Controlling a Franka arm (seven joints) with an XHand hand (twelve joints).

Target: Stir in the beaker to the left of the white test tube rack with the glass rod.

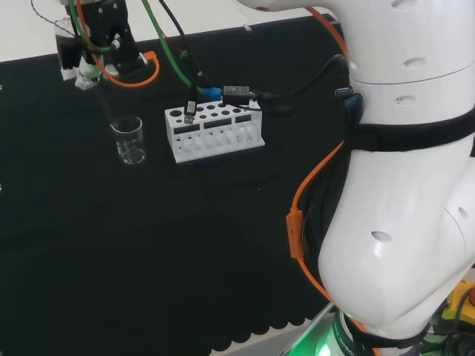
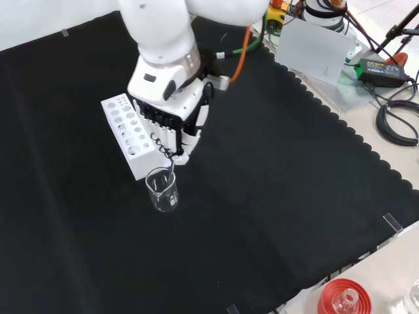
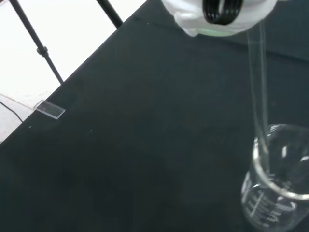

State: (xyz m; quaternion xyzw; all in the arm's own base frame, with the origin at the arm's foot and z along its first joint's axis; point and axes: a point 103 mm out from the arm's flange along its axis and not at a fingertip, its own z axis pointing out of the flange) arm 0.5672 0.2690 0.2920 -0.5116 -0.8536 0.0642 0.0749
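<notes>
A small clear glass beaker (image 1: 130,141) stands on the black cloth, left of the white test tube rack (image 1: 214,132) in the head view. In the front view the beaker (image 2: 162,190) stands just below the rack (image 2: 127,134). The hand (image 2: 171,124) hangs above the beaker, fingers curled round a thin glass rod (image 2: 172,169). The rod (image 3: 258,92) slants down from the hand (image 3: 217,14), and its lower end is inside the beaker (image 3: 277,179), below the rim. In the head view the hand (image 1: 96,44) is at the upper left, with the rod (image 1: 106,107) below it.
Cables and plugs (image 1: 230,95) hang in front of the rack in the head view. A red ribbed stand with a flask (image 2: 344,297) sits off the cloth's near edge in the front view. Open black cloth (image 2: 275,183) lies to the right there.
</notes>
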